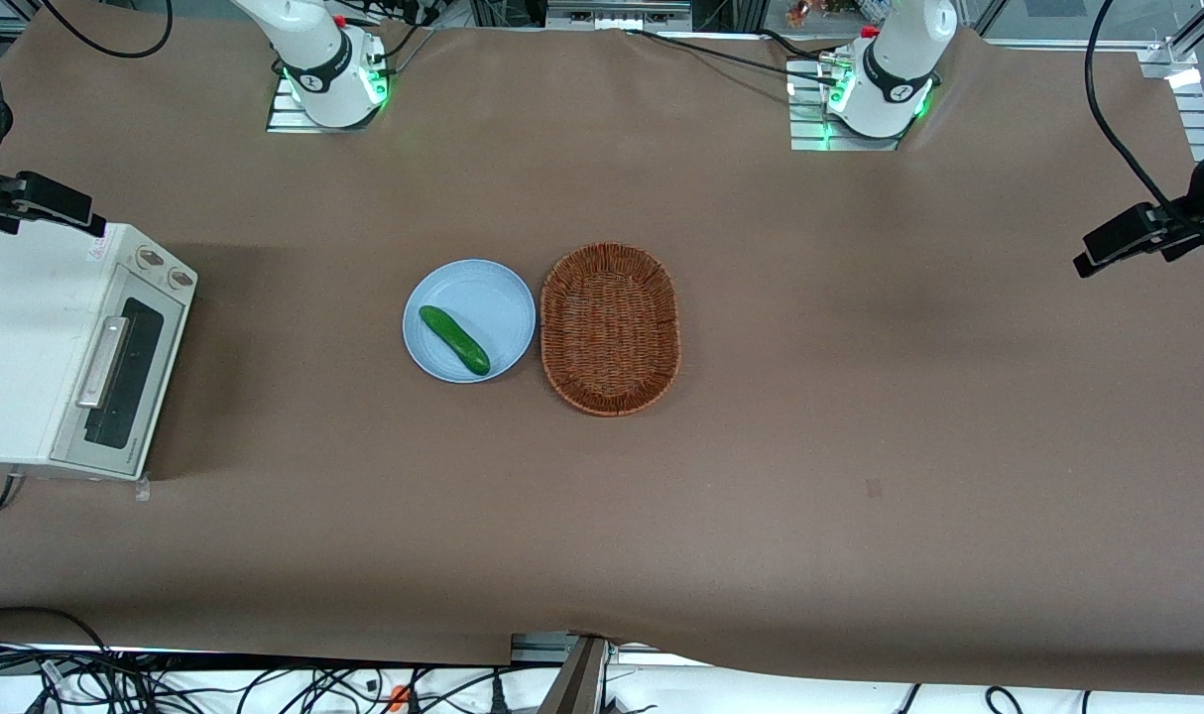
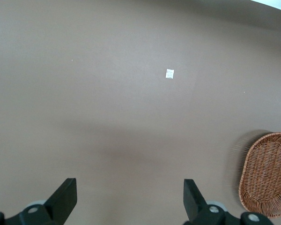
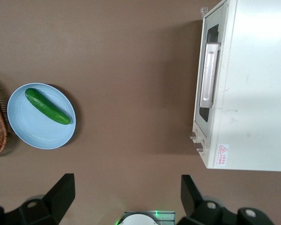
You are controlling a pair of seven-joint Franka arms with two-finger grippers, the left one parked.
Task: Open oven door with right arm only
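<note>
The white toaster oven (image 1: pixel 27 347) stands at the working arm's end of the table. Its oven door (image 1: pixel 126 372), with dark glass and a silver bar handle (image 1: pixel 103 362), is closed. In the right wrist view the oven door (image 3: pixel 207 117) and its handle (image 3: pixel 209 75) show from high above. My right gripper (image 3: pixel 127 185) is open and empty, high over the bare table between the oven and the plate, touching nothing. In the front view both arms' bases show; the right gripper is at the left edge of that view.
A light blue plate (image 1: pixel 488 293) holding a green cucumber (image 1: pixel 453 339) lies mid-table, beside an empty wicker basket (image 1: pixel 610 327). The plate (image 3: pixel 33 126) and cucumber (image 3: pixel 47 106) also show in the right wrist view. The black thing seen above the oven in the front view is my right gripper.
</note>
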